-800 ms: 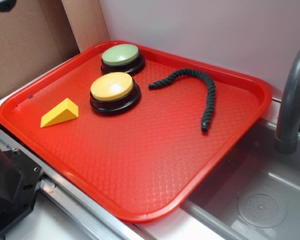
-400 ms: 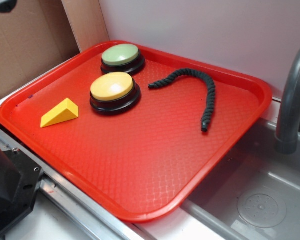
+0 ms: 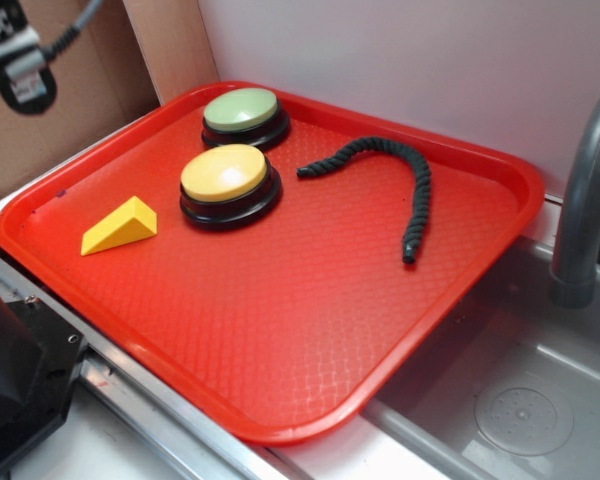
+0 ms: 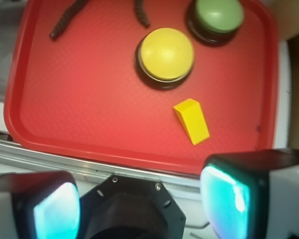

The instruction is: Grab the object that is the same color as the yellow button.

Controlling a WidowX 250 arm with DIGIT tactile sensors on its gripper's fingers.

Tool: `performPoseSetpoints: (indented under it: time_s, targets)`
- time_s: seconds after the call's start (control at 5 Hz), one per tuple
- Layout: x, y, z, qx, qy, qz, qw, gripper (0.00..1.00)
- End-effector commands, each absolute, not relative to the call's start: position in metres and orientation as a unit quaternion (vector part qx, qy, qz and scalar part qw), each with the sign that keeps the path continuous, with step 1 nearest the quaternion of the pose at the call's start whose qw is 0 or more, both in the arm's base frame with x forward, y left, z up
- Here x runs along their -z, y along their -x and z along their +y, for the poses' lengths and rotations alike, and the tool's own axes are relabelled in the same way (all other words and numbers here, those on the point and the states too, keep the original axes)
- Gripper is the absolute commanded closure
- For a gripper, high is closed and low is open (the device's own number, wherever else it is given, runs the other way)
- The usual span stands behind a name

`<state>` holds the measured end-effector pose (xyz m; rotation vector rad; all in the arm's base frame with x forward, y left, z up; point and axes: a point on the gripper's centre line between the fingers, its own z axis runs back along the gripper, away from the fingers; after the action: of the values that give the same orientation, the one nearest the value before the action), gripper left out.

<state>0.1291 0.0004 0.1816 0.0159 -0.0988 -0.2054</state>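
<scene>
One arm high above tray (image 4: 20, 74) edge | jaws released, empty | yellow wedge (image 4: 191, 121) untouched

exterior cam: high, angled across red tray (image 3: 280, 330); wrist cam: straight down from above near edge, same tray (image 4: 89, 109) shared.

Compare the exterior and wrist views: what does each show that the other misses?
Exterior only: the faucet, the sink, cardboard behind the tray, the whole rope.
Wrist only: the gripper with jaws apart, above the near rail.
Both: the tray, the wedge lying free beside the yellow button, the green button.
</scene>
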Motion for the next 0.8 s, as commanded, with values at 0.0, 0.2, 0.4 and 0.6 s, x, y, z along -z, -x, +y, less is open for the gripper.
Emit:
performPoseSetpoints:
  time_s: [0.0, 0.2, 0.4, 0.6]
  targets:
    - [-0.132, -0.149, 0.023, 0.191, -0.064, -0.086, 0.976, 0.0]
    - [-0.112, -0.157, 0.033, 0.228, -0.079, -0.093, 0.966, 0.0]
    - [-0.084, -0.165, 0.051, 0.24, -0.089, -0.087, 0.963, 0.0]
    - [-0.065, -0.172, 0.06, 0.257, -0.102, -0.064, 0.959, 0.0]
